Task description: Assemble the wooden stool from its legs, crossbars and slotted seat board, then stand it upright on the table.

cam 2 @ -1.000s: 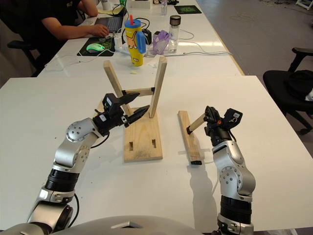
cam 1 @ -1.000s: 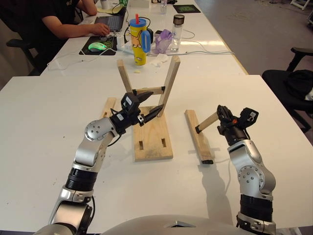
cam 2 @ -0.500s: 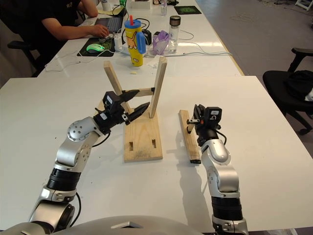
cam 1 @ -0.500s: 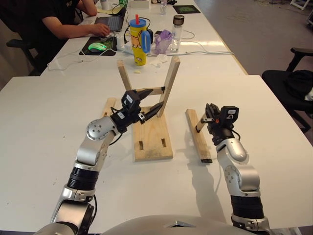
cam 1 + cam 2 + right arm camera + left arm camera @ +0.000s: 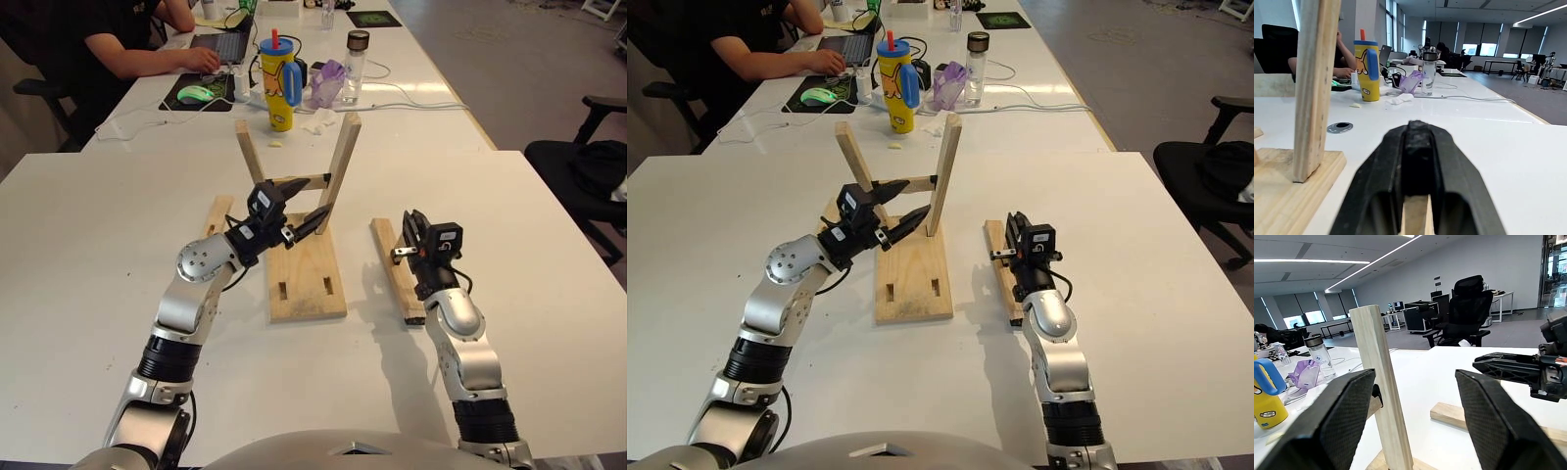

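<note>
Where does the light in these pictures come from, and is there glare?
Left wrist view: long ceiling light strips glow overhead. Right wrist view: bright windows at the far end. Left eye view: the white table looks evenly lit, without harsh glare.

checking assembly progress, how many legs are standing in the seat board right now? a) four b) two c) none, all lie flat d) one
b: a left leg and a right leg stand upright in the seat board, joined by a crossbar; a third leg lies flat on the table, the right gripper shut on its crossbar stub.
</note>
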### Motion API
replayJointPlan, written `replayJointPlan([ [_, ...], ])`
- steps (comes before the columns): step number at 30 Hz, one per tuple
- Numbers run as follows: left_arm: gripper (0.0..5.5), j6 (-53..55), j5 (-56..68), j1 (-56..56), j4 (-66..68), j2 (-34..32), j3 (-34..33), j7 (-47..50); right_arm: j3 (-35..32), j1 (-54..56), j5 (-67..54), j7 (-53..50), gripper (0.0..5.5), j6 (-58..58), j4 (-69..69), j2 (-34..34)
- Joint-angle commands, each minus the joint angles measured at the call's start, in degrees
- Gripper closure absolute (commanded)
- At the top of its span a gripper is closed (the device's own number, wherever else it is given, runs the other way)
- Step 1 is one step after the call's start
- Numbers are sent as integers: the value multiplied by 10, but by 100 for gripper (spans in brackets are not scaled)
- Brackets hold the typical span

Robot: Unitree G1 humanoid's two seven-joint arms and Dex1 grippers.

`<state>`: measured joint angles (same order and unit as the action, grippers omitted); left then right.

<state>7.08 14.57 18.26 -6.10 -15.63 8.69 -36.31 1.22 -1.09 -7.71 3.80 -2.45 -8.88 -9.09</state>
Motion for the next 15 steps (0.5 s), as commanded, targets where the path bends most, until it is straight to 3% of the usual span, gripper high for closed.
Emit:
replayJointPlan([
  [1, 248, -6, -4, 6, 10, 0, -6, 1, -8, -41, 4, 13, 506, -18, 35, -2],
  [2, 248, -7, -4, 7, 12, 0, -7, 0, -7, -31, 4, 18, 469, -15, 28, -4],
  [6, 248, -9, -4, 6, 15, 2, -10, 3, -10, 11, 3, 33, 412, -24, 15, -10],
  [15, 248, -16, -6, -3, 20, 6, -13, 10, -46, 136, -35, 21, 412, -136, -99, -15],
])
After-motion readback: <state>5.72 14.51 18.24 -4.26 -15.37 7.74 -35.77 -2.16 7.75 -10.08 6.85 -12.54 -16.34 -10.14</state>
